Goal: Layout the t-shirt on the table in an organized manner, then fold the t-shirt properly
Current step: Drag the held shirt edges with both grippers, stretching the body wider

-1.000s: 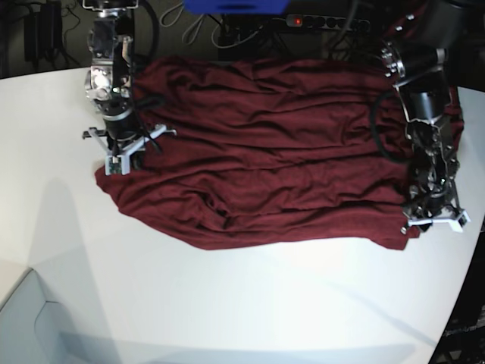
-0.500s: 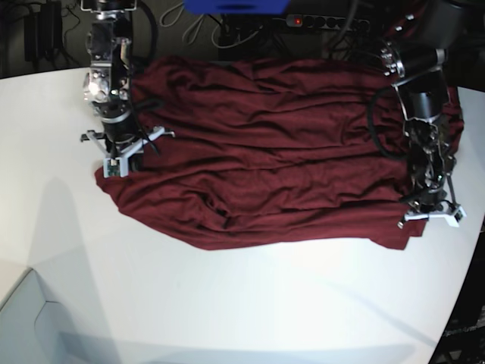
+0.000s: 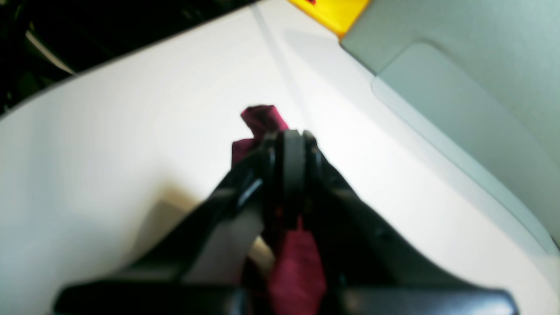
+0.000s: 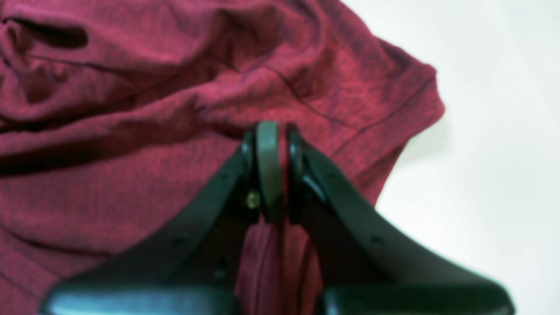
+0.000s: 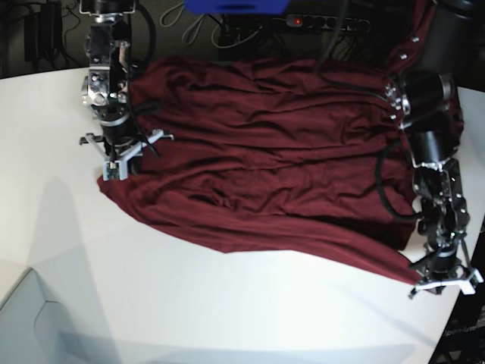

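The dark maroon t-shirt (image 5: 258, 152) lies spread and wrinkled across the back of the white table (image 5: 189, 303). My left gripper (image 5: 443, 282) is at the table's front right edge, shut on the shirt's lower right corner, and the hem is drawn out in a taut diagonal toward it. The left wrist view shows a tuft of the t-shirt (image 3: 262, 119) poking past the closed left gripper (image 3: 286, 142). My right gripper (image 5: 115, 161) sits at the shirt's left side. In the right wrist view the right gripper (image 4: 271, 135) is shut on a fold of the t-shirt (image 4: 131, 109) near its sleeve.
A power strip (image 5: 326, 21) with a red light, cables and a blue object (image 5: 235, 6) lie behind the table. The curved table edge runs close to the left gripper. A grey panel (image 3: 481, 65) and a yellow piece (image 3: 332, 11) show beyond the table.
The left gripper closed on the shirt's lower right corner and pulled it toward the front right edge, stretching the hem. The right gripper has hardly moved.
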You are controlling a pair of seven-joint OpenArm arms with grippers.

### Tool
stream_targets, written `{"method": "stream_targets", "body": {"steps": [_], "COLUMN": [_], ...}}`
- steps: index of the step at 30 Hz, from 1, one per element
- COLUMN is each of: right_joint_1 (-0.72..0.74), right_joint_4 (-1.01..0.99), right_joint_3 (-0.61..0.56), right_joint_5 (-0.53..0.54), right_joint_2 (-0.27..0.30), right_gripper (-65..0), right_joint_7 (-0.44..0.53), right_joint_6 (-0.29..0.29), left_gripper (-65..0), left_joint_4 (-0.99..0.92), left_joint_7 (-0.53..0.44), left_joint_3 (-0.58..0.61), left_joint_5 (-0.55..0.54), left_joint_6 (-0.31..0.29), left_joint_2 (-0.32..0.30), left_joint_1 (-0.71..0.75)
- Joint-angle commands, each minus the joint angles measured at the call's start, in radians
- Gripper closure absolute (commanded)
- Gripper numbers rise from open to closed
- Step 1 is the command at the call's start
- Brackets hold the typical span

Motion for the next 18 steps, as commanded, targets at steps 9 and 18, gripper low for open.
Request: {"method": "stream_targets", "body": {"steps": [9,18], "right_joint_1": [0.032,0.059], "right_joint_4": [0.017,0.014], "right_joint_3": [0.001,0.002], "right_joint_5": [0.004,0.004], "right_joint_2": [0.014,0.055], "right_gripper": [-1.8,-1.9], "right_joint_7": [0.023,0.022], "right_joint_6": [0.0,0.0], "left_gripper": [-0.2,-0.4], "left_joint_4": [-0.139,-0.302], "left_joint_7": [-0.182,-0.317], "left_joint_3": [0.091,0.111], "left_joint_5": [-0.001,-0.009], "left_joint_6": [-0.012,-0.013], "left_joint_2": [0.024,-0.005], "left_joint_1": [-0.085,-0.085]}}
